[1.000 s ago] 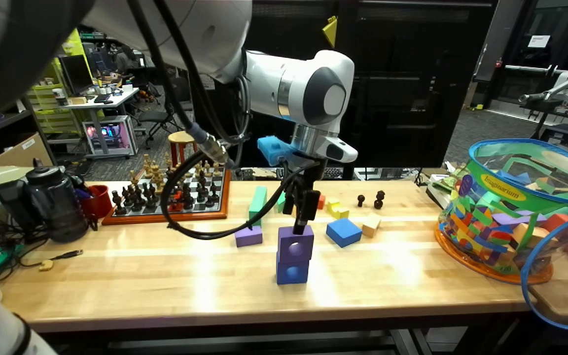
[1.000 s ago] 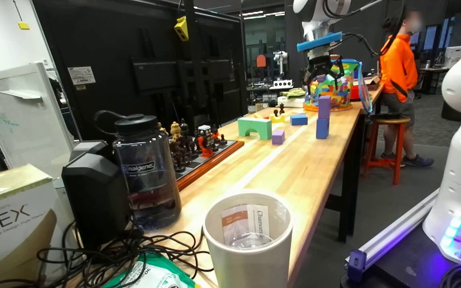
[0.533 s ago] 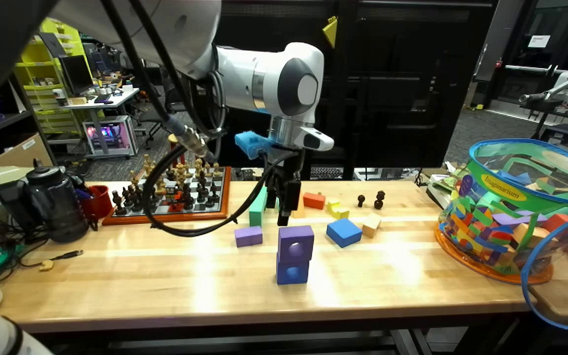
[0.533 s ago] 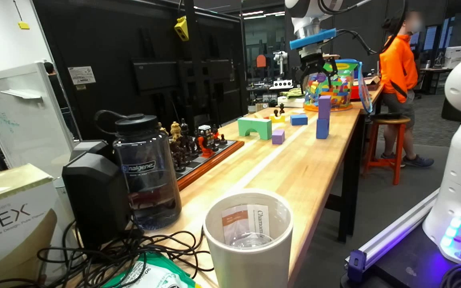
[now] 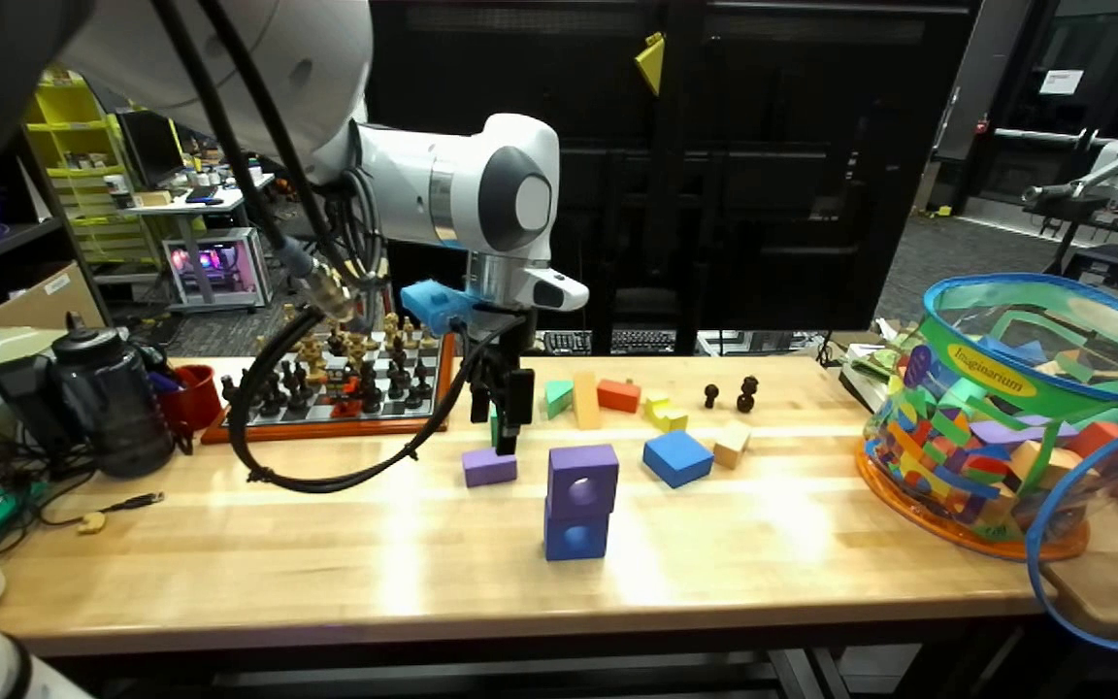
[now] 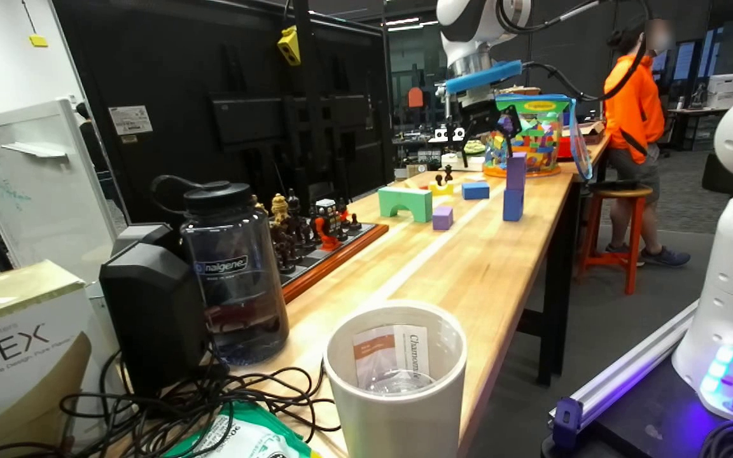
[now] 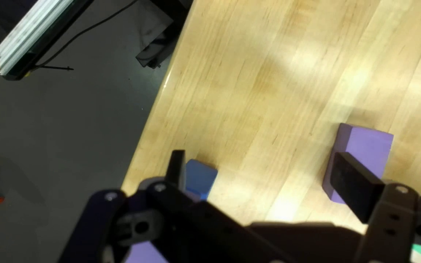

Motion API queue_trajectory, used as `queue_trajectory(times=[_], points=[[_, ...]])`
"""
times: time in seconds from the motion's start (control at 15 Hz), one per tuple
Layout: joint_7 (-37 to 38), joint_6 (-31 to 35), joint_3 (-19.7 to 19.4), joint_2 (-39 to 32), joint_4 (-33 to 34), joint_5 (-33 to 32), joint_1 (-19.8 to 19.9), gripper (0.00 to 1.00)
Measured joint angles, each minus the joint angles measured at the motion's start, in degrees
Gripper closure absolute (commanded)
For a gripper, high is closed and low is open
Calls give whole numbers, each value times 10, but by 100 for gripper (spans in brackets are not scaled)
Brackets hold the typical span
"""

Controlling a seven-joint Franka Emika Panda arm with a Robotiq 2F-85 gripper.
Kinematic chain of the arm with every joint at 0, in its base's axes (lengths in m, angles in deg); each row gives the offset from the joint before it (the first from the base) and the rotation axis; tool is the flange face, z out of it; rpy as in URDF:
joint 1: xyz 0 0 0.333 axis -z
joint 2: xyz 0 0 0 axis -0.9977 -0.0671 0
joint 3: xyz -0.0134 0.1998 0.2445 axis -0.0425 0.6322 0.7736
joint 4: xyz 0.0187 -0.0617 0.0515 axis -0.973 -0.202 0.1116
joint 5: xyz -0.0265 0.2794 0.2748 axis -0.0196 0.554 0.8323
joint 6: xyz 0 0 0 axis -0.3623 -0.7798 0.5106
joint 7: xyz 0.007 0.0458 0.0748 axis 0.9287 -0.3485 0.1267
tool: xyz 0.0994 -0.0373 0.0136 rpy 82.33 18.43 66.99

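Arm (image 5: pixel 506 184) shifted from stack (image 5: pixel 559 503) twd sm purple blk (image 5: pixel 489 469), pointing down, jaws spread.

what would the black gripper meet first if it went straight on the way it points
Probably the light wooden tabletop; though depth is unclear, and one black fingertip might clip the small purple rectangular block.
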Motion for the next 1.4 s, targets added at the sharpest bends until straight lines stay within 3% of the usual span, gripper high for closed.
queue_trajectory(times=[0.53, 1.4], points=[[0, 119, 20, -27, -43, 1, -19, 0], [33, 258, 16, -148, -11, 8, -26, 0]])
